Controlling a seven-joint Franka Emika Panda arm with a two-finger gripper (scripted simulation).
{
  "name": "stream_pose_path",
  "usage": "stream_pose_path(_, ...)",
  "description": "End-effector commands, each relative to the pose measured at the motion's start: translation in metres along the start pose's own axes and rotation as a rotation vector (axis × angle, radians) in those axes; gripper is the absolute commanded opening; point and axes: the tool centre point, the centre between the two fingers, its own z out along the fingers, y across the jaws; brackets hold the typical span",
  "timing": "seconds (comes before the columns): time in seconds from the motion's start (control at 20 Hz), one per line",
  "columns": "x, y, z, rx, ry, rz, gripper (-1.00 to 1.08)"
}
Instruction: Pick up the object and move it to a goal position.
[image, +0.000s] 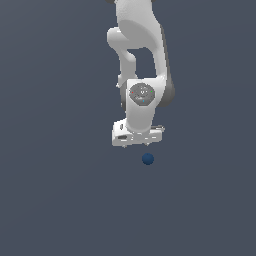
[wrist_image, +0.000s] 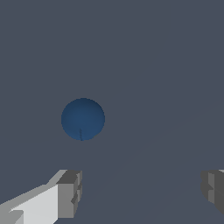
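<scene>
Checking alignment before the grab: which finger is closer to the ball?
The finger whose white side shows; the ball sits almost in line with it, far from the other finger, cut by the frame edge.

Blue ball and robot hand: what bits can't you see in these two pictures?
- Gripper fingers: wrist view's edge cuts them off; in the exterior view the hand's body hides them.
- Arm: its upper part runs off the exterior view's top edge.
- Blue ball: nothing shows whether it touches a surface; the background is one flat grey.
- Goal position: no marker in either view.
</scene>
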Motion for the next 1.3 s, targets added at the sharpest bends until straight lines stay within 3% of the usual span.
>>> stream_pose_path(0.0, 0.012, -0.018, 0.01, -0.001, 0.017, -0.052, 1.0)
stream_pose_path(0.45, 0.033, -0.056, 0.029, -0.001, 0.053, -0.154, 1.0)
stream_pose_path(0.8, 0.033, -0.056, 0.036, 0.0, 0.052, -0.154, 1.0)
stream_pose_path(1.25, 0.035, -0.057, 0.077, 0.0, 0.054, -0.157, 1.0)
